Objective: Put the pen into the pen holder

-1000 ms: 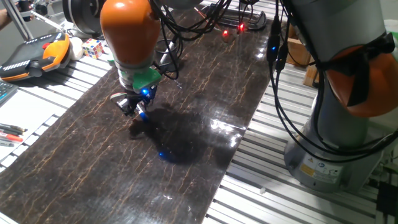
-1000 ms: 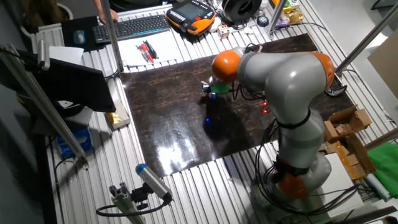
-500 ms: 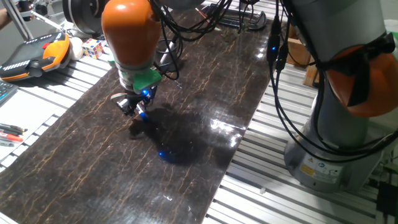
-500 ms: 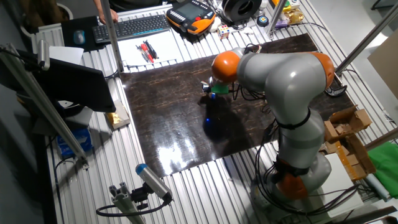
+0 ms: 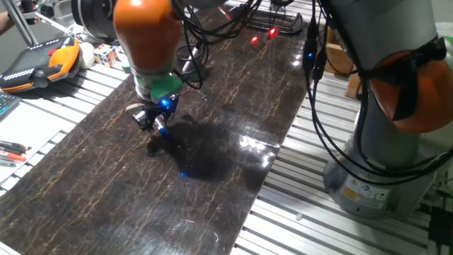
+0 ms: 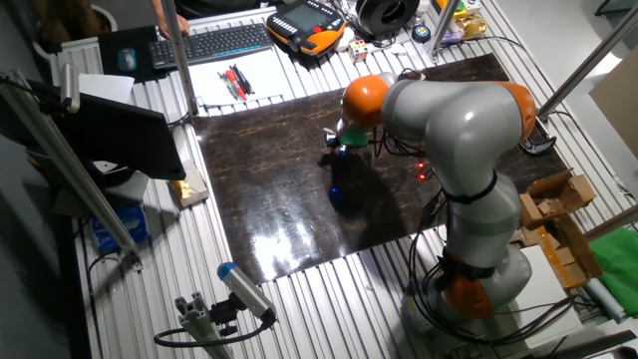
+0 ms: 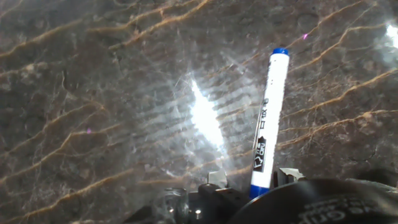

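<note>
My gripper hangs low over the dark marble-patterned board, near its left part; it also shows in the other fixed view. It is part open around the pen, a white barrel with a blue end pointing away from the hand. The pen's blue tip peeks out below the fingers. In the hand view only bare board lies beneath the pen. The pen holder cannot be made out in any view; a dark shadow patch with a blue glint lies on the board right of the gripper.
An orange teach pendant and a Rubik's cube lie off the board's far left corner. Red and black pens, a keyboard and a black spool are at the back. The arm's base stands beside the board.
The hand with the pen has stayed in place over the board. The grip is unchanged.
</note>
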Robot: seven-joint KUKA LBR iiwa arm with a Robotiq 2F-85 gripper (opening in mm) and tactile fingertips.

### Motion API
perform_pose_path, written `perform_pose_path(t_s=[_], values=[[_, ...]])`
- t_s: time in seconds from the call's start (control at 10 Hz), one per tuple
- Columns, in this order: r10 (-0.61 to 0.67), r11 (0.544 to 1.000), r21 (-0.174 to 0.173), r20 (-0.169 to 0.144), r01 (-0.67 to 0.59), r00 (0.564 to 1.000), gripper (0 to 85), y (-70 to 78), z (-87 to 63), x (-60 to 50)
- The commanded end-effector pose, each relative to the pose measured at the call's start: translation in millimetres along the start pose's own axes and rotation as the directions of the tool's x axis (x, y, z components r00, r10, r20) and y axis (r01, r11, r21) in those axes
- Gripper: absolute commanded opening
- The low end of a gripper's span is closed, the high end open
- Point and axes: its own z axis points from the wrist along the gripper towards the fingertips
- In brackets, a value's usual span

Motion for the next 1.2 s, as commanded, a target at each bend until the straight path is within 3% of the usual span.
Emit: perform_pose_path(t_s=[0.0,0.2,0.6,1.1], values=[[-0.005,1.000,-0.005,-0.024,0.005,1.000,47.7,0.3,-0.1,0.5],[-0.022,1.000,-0.012,-0.065,0.021,0.998,47.7,0.0,0.9,0.9],[-0.038,0.999,-0.020,-0.110,0.036,0.993,47.7,-0.3,4.8,10.1],[-0.043,0.999,-0.024,-0.125,0.040,0.991,47.7,-0.3,5.1,12.1]])
